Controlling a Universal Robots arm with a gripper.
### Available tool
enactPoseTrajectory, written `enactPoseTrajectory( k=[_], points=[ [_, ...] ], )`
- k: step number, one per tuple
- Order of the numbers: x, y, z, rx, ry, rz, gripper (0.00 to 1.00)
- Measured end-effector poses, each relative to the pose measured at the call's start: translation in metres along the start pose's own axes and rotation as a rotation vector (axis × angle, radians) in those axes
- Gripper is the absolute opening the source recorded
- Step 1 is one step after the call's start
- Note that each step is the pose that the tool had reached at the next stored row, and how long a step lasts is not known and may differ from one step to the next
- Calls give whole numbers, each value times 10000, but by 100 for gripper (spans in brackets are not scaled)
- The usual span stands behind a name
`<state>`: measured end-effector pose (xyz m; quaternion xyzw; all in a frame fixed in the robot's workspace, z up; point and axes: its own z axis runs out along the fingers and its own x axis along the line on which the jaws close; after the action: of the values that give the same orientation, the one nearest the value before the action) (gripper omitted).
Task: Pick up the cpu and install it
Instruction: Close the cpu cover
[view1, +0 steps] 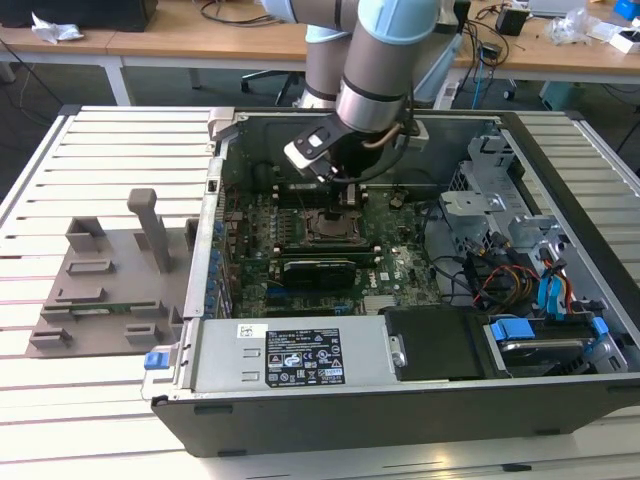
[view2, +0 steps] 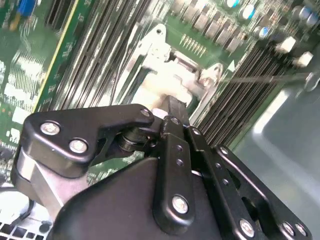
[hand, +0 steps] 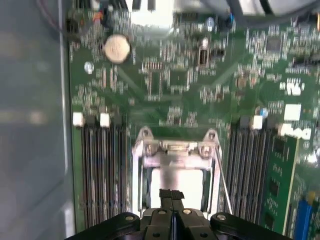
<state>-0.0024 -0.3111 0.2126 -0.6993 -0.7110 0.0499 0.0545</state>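
Far on the exterior view's left: gray moulded fixture (view1: 110, 280), flat on the slatted white surface (view1: 100, 150). Just beside it, toward the middle: open computer case (view1: 400, 420), side panel off, green motherboard (view1: 400, 250) exposed. Reaching down into the case from above: robot arm (view1: 385, 50), with the end effector (hand: 171, 196) over the middle of the board. Fingers (hand: 166, 195) pressed together, closed narrow with no gap between the tips, gripping nothing. Directly below those tips in the first wrist view: cpu (hand: 175, 180), silvery top up, lying flat inside the metal socket frame (hand: 175, 152); touching the tips or just clear of them, cannot tell. On either side of the frame: rows of dark memory slots (hand: 100, 170), with one green memory stick (hand: 277, 185) seated among them. Furthest on the exterior view's right: drive bay (view1: 520, 330) with blue tabs, bundled cables (view1: 490, 280) beside it.
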Motion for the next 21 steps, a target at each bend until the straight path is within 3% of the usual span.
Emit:
enactPoseTrajectory(
  k=[3, 7, 12, 21],
  points=[
    [-2, 64, -23, 35, -1, -1, 11],
    [0, 41, -206, 36, 0, 0, 11],
    [1, 18, -364, 36, 0, -1, 11],
    [1, 15, -382, 36, 0, -1, 11]
  ],
)
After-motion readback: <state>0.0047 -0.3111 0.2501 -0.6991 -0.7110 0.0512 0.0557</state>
